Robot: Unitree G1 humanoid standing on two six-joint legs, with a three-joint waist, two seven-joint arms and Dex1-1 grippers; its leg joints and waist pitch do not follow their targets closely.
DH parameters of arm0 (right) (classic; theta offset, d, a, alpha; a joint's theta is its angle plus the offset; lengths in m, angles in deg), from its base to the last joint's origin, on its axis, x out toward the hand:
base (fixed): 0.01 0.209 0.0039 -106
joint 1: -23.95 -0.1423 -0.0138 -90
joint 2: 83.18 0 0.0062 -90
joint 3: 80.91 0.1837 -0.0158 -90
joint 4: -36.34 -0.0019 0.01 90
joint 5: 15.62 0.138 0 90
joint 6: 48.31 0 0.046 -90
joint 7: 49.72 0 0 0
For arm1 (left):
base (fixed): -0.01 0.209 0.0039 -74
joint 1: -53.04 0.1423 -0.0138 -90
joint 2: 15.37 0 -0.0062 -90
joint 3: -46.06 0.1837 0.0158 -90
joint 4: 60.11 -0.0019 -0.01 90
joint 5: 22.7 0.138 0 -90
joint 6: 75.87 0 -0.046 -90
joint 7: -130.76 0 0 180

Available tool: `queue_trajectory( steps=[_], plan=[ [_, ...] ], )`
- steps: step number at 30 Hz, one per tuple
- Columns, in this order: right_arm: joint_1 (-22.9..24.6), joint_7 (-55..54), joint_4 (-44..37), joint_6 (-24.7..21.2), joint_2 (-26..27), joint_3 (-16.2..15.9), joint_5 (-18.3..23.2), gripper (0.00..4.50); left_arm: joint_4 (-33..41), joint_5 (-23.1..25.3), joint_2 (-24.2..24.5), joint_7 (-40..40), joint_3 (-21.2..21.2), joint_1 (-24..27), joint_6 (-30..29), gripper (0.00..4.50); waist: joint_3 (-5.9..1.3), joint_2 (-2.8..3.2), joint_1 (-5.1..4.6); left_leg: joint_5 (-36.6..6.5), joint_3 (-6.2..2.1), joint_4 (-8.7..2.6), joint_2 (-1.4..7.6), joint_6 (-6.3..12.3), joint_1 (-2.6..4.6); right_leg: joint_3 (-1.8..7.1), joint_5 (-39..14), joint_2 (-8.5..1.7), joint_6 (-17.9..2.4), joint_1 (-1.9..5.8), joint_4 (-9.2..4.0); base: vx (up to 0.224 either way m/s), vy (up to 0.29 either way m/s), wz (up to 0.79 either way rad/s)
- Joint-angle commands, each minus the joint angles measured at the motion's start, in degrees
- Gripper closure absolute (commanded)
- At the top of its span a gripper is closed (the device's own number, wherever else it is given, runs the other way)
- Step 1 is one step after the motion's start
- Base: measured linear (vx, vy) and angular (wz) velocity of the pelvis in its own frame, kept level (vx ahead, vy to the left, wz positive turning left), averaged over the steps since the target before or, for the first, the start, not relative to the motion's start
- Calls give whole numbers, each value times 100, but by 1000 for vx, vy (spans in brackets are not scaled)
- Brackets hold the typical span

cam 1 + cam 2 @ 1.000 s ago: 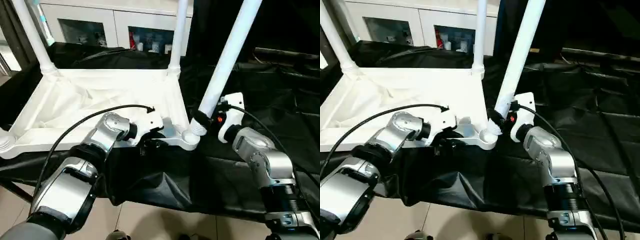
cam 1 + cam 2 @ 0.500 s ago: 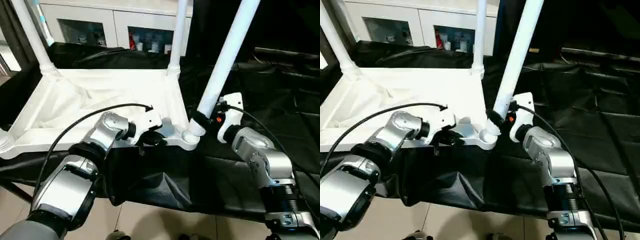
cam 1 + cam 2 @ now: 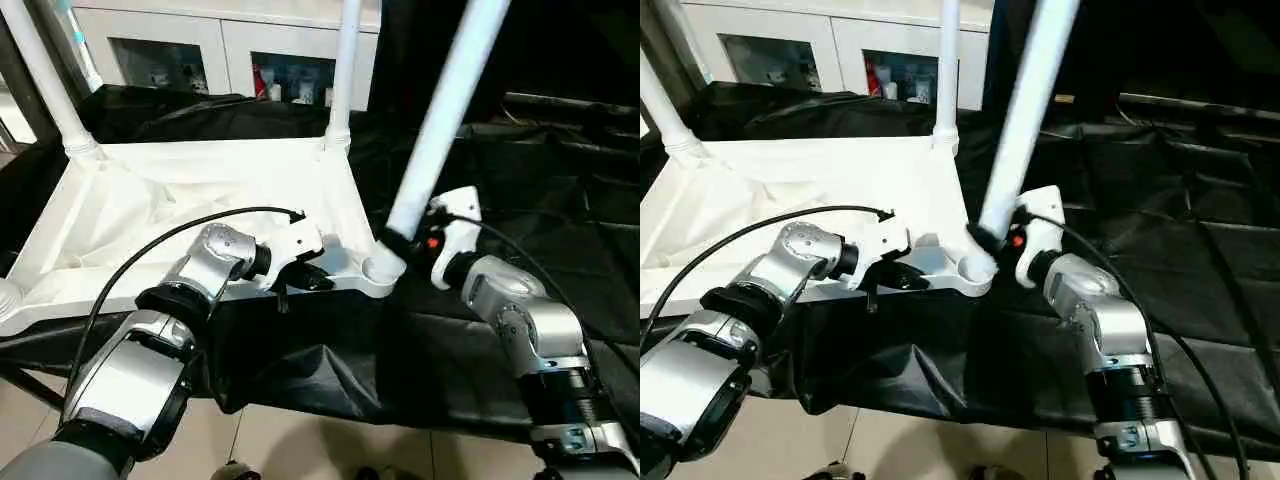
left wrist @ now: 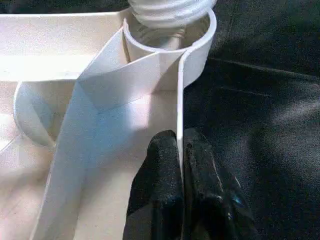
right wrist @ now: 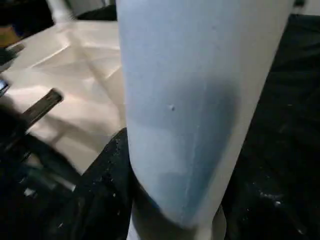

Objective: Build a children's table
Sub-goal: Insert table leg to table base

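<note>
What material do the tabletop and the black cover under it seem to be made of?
The tabletop looks like smooth white moulded plastic: thin ribs, a soft sheen. The black cover looks like thin cloth or plastic sheeting: it wrinkles and hangs in folds.

We saw our right gripper (image 3: 987,238) clamped, apparently, around the tilted leg (image 3: 1025,110) above the corner socket (image 3: 976,268), our left gripper (image 3: 902,280) pinching the tabletop (image 3: 790,190) rim.
</note>
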Motion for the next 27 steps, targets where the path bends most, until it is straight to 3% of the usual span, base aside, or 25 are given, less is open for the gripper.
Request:
queue_trajectory(
  steps=[1, 2, 3, 4, 6, 7, 9, 13, 14, 15, 16, 21, 24, 25, 26, 27],
  plan=[
    [-56, 22, 163, 22, -35, -61, -115, 260, 145, -340, -22, -217, -320, 72, 76, 450, -419, -64, 25, -1168, 35, -375, -21, 238, -9, 240, -2216, -343, -745, 369, -429, 0, 0, 0],
    [-183, 10, 480, 183, 10, -68, -211, 260, 347, -371, -77, -350, -352, 217, 157, 450, -419, -95, 24, -1175, 38, -371, -8, 236, 2, 242, -2255, -350, -761, 350, -428, 0, 0, 0],
    [-183, 10, 480, 183, 10, -68, -211, 260, 347, -371, -77, -350, -352, 217, 157, 450, -425, -83, 22, -1166, 29, -371, 3, 223, -9, 241, -2236, -371, -800, 355, -412, 0, 0, 0],
    [-215, 10, 545, 218, 24, -63, -224, 260, 402, -380, -88, -352, -352, 257, 173, 450, -415, -135, 8, -1153, 48, -369, -8, 241, -17, 239, -2270, -350, -789, 346, -436, 0, 0, 0],
    [-314, 5, 713, 312, 75, -50, -230, 260, 537, -409, -108, -331, -363, 376, 122, 450, -415, -95, 17, -1112, 44, -374, 3, 248, -12, 247, -2137, -343, -823, 343, -412, 0, 0, 0],
    [-375, 32, 818, 345, 87, -81, -239, 260, 610, -421, -119, -331, -376, 456, 103, 450, -422, -176, 7, -1081, 52, -371, 0, 264, -21, 246, -2099, -334, -798, 350, -403, 0, 0, 0],
    [-422, 68, 901, 368, 88, -122, -254, 260, 662, -426, -124, -335, -389, 518, 105, 450, -422, -136, 2, -1060, 47, -370, 2, 274, -17, 248, -2147, -358, -785, 349, -397, 0, 0, 0],
    [-520, 181, 1083, 423, 86, -212, -320, 260, 751, -440, -118, -413, -437, 601, 66, 450, -410, -138, -28, -1091, 50, -375, -4, 279, -21, 251, -2234, -351, -750, 344, -415, 0, 0, 0],
    [-549, 224, 1140, 439, 83, -238, -346, 260, 800, -408, -89, -403, -398, 629, 21, 450, -396, -229, -44, -1097, 50, -375, -15, 293, -38, 236, -2413, -346, -668, 346, -412, 0, 0, 0],
    [-577, 279, 1196, 446, 73, -268, -372, 260, 841, -343, -49, -392, -333, 649, -16, 450, -402, -186, -45, -1080, 44, -378, -2, 280, -32, 242, -2521, -367, -621, 339, -434, 0, 0, 0],
    [-592, 305, 1224, 452, 74, -280, -383, 260, 868, -292, -26, -394, -304, 662, -25, 450, -405, -182, -47, -1082, 41, -377, 7, 263, -24, 244, -2523, -372, -620, 330, -432, 0, 0, 0],
    [-634, 460, 1317, 336, 81, -288, -320, 260, 871, 79, 122, -373, -28, 660, -40, 450, -404, -201, -75, -1224, 37, -397, 23, 199, -1, 257, -2335, -348, -671, 313, -428, 0, 0, 0],
    [-658, 462, 1501, 217, 153, -3, -43, 260, 853, 182, 147, -404, 49, 627, -87, 450, -409, -219, -78, -1293, 36, -399, 23, 185, 9, 256, -2273, -351, -741, 314, -419, 0, 0, 0],
    [-646, 436, 1549, 198, 173, 95, 36, 261, 854, 190, 149, -416, 53, 619, -89, 450, -410, -179, -66, -1319, 33, -400, 25, 175, 16, 259, -2270, -356, -760, 312, -423, 0, 0, 0],
    [-626, 407, 1600, 180, 195, 210, 128, 261, 855, 195, 146, -434, 53, 605, -101, 450, -412, -205, -77, -1359, 36, -397, 25, 162, 14, 256, -2242, -348, -784, 310, -426, 0, 0, 0],
    [-599, 387, 1646, 169, 218, 315, 204, 261, 878, 198, 145, -454, 50, 602, -130, 450, -415, -169, -65, -1375, 31, -402, 26, 146, 24, 256, -2198, -348, -815, 311, -417, 0, 0, 0]
  ],
)
